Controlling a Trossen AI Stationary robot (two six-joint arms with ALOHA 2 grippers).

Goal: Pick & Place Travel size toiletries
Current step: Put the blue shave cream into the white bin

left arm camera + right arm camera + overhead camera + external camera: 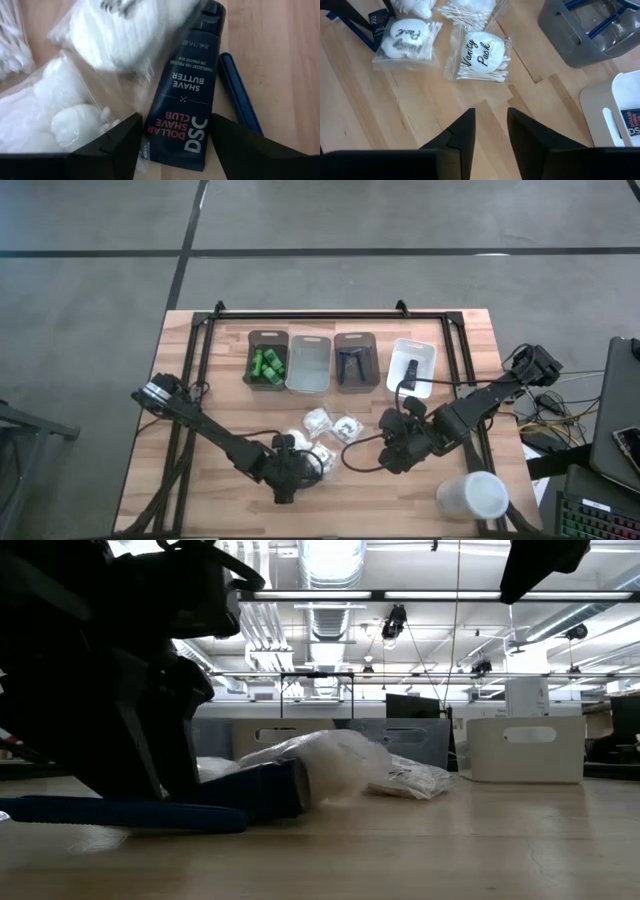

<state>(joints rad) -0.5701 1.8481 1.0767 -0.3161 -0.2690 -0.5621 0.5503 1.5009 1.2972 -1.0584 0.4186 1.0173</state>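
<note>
A black shave-butter tube [182, 100] lies flat on the table, with a dark blue razor [239, 92] beside it and white clear-wrapped packets [60, 115] on its other side. My left gripper [177, 147] [289, 472] is open and low over the table. Its fingers stand on either side of the tube's flat crimped end, and I see no touch. My right gripper [491, 131] [393, 453] hovers open with a narrow gap over bare wood, near two cotton-swab packets [482, 57]. In the low view the tube [268, 790] and razor [120, 812] rest on the wood.
Along the far side stand four bins: grey with green bottles [266, 366], clear [308, 364], grey with razors [354, 364], white with one black tube [413, 368]. A large white cup [474, 496] lies near the right near corner. More packets [333, 425] lie mid-table.
</note>
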